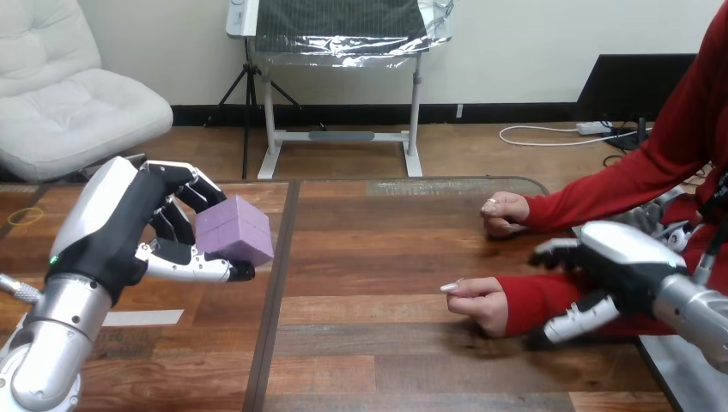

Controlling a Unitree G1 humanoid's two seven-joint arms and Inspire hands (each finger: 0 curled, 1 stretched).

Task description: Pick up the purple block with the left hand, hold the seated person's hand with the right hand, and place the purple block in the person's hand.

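Holding purple block (236, 228) over wooden table (369, 257), left hand (129, 225).

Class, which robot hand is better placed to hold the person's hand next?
Right hand: it is at the person's sleeve beside their nearer hand; the left hand, far across, holds the purple block.

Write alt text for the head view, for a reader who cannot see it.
The robot's left hand holds a purple block above the wooden table in its fingers. Its right hand is open beside the red-sleeved forearm of a seated person, whose nearer hand rests on the table.
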